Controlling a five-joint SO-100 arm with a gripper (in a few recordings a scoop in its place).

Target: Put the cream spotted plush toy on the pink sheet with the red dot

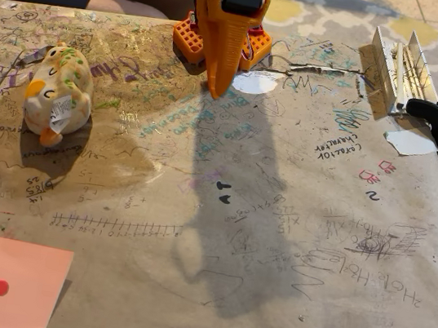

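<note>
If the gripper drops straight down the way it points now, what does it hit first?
Probably bare table: the gripper points down near the arm's base, with nothing under its tip. The cream spotted plush toy sits well left. Depth is unclear.

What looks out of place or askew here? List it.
The cream spotted plush toy lies tipped on its side at the table's left, off the pink sheet. White paper scraps lie loose near the clamp at the right. Scribbles cover the brown table cover.

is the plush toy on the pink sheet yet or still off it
Off. The cream spotted plush toy sits on the brown table at the left, well apart from the pink sheet at the bottom left corner.
</note>
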